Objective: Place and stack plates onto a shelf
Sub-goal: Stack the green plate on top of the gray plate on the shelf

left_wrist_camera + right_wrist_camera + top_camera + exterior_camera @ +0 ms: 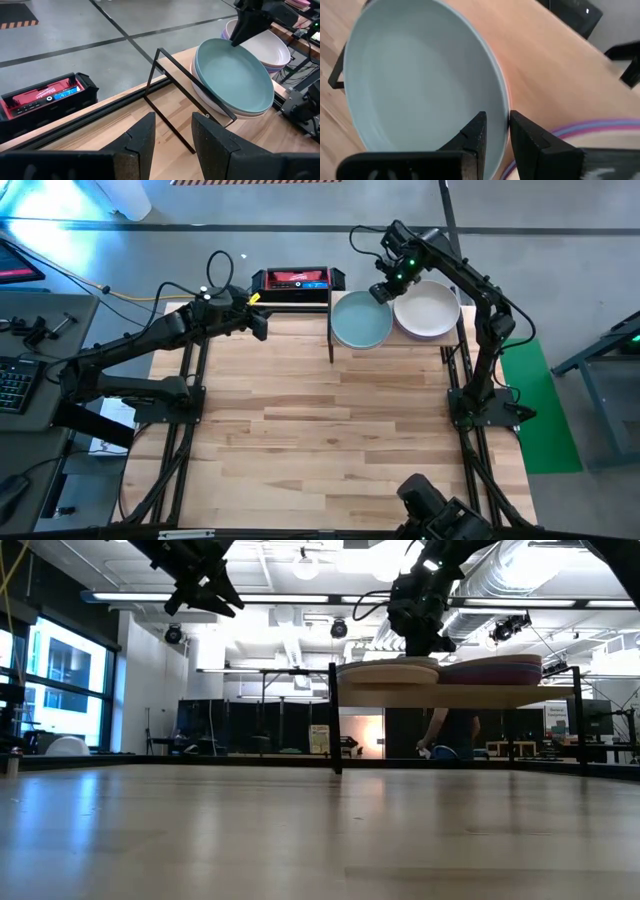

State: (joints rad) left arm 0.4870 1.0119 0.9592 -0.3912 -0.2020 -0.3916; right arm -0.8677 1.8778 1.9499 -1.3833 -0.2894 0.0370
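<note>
The shelf stands at the table's far right and carries two stacks of plates. The left stack is topped by a teal-green plate, the right stack by a grey-white plate with purple and pink rims beneath it. My right gripper hangs between the stacks at the teal plate's far right rim, part open around it. My left gripper waits open, holding nothing, over the table's far left part, pointing toward the shelf. My right gripper takes the teal-green plate's rim on its far right side between its two fingers, one finger inside the plate's hollow and the other outside. The fingers come steeply from above. The plate lies level on top of the left stack.
A red and black tool case lies just past the table's far edge, left of the shelf. The shelf's black post stands at its left end. The wooden tabletop runs toward the near edge, where a camera mount sits.
</note>
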